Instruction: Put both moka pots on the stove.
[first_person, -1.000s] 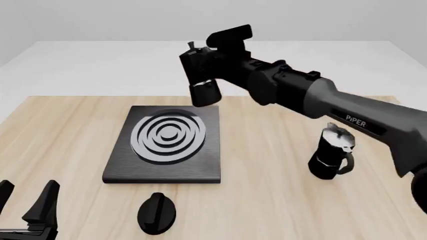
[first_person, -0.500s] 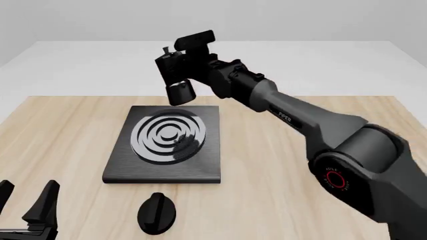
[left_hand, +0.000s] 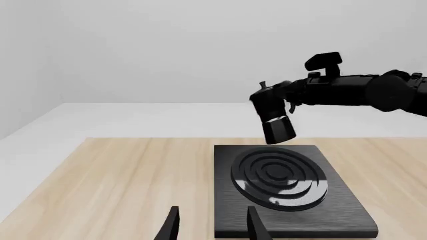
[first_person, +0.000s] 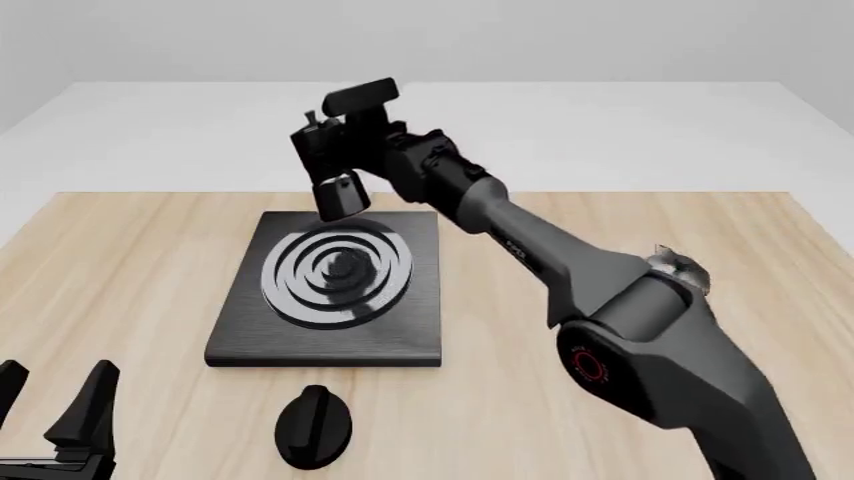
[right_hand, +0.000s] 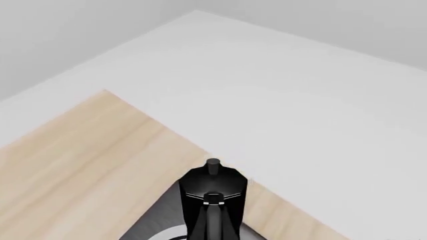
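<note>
In the front view the right arm is reaching from the lower right of the frame up to the upper middle, where its pincer (first_person: 334, 160) is pinching a moka pot (first_person: 339, 194) and holding it tilted in the air above the far edge of the stove (first_person: 334, 335). The stove is lying flat on the tabletop (first_person: 134, 260) a little left of the middle, its ring burner (first_person: 336, 267) showing a dark shadow at its centre. The left wrist view is showing the same pot (left_hand: 275, 122) hanging clear of the stove (left_hand: 333, 210), with open air between its base and the rings. The second moka pot (first_person: 677, 267) is standing at the right of the front view, mostly hidden behind the right arm, with only its silver lid showing. A black round knob (first_person: 314, 425) is resting on the tabletop just in front of the stove, in the lower middle. The left pincer (first_person: 54, 410) is sitting at the lower left corner with its fingers spread and nothing between them.
</note>
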